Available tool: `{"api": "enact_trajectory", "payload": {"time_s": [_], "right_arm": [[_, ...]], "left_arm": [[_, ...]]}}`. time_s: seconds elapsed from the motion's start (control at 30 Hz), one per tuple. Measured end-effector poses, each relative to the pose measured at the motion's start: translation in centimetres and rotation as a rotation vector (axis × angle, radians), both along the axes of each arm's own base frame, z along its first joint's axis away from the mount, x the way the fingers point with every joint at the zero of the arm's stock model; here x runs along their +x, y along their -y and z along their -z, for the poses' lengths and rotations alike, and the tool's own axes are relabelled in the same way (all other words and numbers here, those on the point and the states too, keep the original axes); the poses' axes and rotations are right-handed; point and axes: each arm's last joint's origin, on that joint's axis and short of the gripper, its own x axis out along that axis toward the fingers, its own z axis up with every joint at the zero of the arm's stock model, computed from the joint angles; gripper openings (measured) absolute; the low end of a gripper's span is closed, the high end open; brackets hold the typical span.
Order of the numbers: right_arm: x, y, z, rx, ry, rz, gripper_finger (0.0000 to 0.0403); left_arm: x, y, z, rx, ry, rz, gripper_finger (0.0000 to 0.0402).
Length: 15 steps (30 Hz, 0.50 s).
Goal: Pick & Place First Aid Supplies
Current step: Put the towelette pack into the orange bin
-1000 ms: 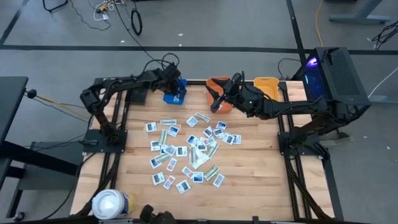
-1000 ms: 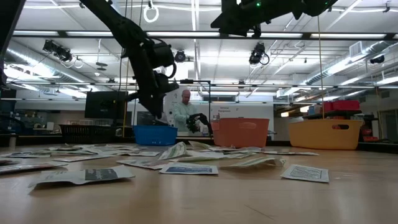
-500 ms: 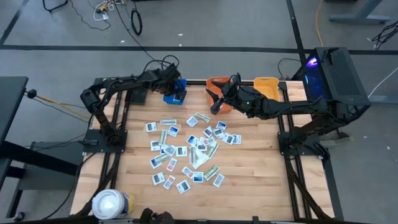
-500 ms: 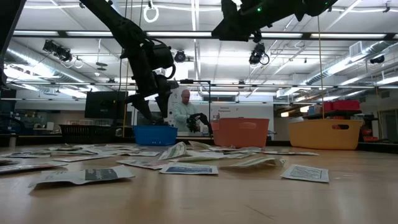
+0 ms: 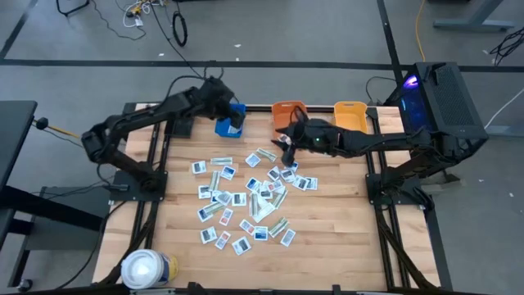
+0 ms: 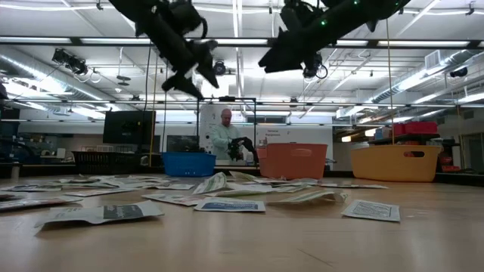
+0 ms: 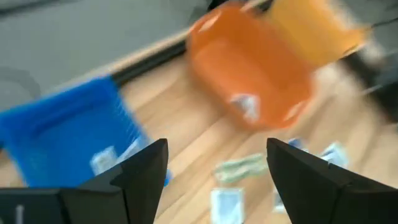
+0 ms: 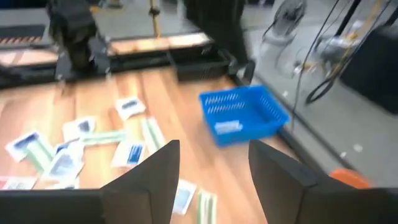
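The first aid supplies [image 5: 246,197] are many small flat packets and pale strips lying scattered on the middle of the wooden table. A few more lie inside the blue bin [image 7: 62,143] and one in the orange bin [image 7: 255,81]. My left gripper [image 5: 233,116] hangs open high above the blue bin [image 5: 229,119], with nothing between its fingers [image 7: 146,177]. My right gripper [image 5: 286,141] stands open and empty in the air beside the orange bin [image 5: 286,113], tipped toward the far end of the packet pile.
A yellow bin [image 5: 350,115] stands right of the orange one along the far edge. A large white tub [image 5: 147,269] sits at the near left corner. Bare wood lies at the near right. A person [image 6: 223,136] stands in the room behind the table.
My left gripper pointed down into the blue bin, opened there, then rose well clear of it and tilted up toward level. My right gripper has tipped its fingers downward and sunk a little beside the orange bin, staying open.
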Motion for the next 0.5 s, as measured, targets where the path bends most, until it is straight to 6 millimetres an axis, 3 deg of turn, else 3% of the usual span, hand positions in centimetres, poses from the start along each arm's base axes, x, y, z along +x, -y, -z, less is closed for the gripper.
{"api": "enact_trajectory", "payload": {"time_s": [0.27, 0.5], "right_arm": [[-0.9, -0.6, 1.8, 0.168, -0.175, -0.087, 0.0194], [-2.0, -1.7, 3.2, 0.249, -0.369, -0.164, 0.0194]], "left_arm": [[-0.4, 3.9, -5.0, 0.092, 0.267, 0.184, 0.0273], [-0.3, 7.6, -7.3, 0.122, 0.404, 0.351, 0.0273]]}}
